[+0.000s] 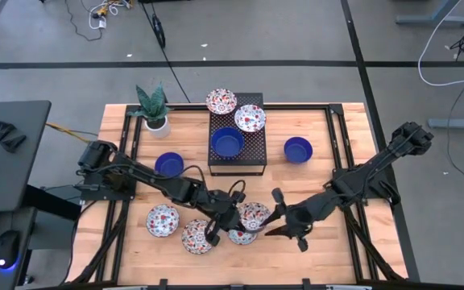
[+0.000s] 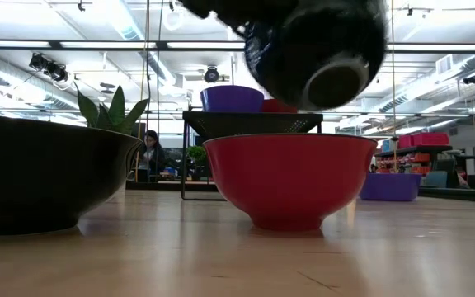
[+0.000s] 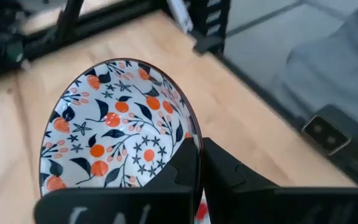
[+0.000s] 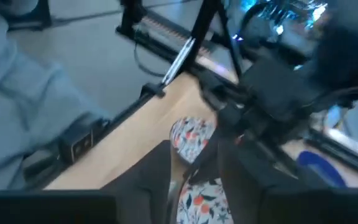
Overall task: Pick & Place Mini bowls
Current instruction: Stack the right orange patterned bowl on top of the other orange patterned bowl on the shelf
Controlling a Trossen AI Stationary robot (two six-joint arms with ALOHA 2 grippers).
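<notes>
left tool [image 3: 199, 180] pinching patterned bowl [image 3: 114, 124] rim, lifted | right tool [image 1: 284, 224] just beside, grip unclear | risk: thin rim slips, or arms collide

Both arms are dark, near-black, built of slender tubular links joined by bulkier rounded joint housings. Thin black cables loop along the left arm's forearm near its wrist. The left gripper [image 1: 225, 232] has two flat, matte black fingers [image 3: 229, 177] with angular, wedge-shaped profiles. The right gripper [image 1: 274, 226] has similar dark fingers [image 4: 149, 177] and a blocky black wrist housing.
</notes>
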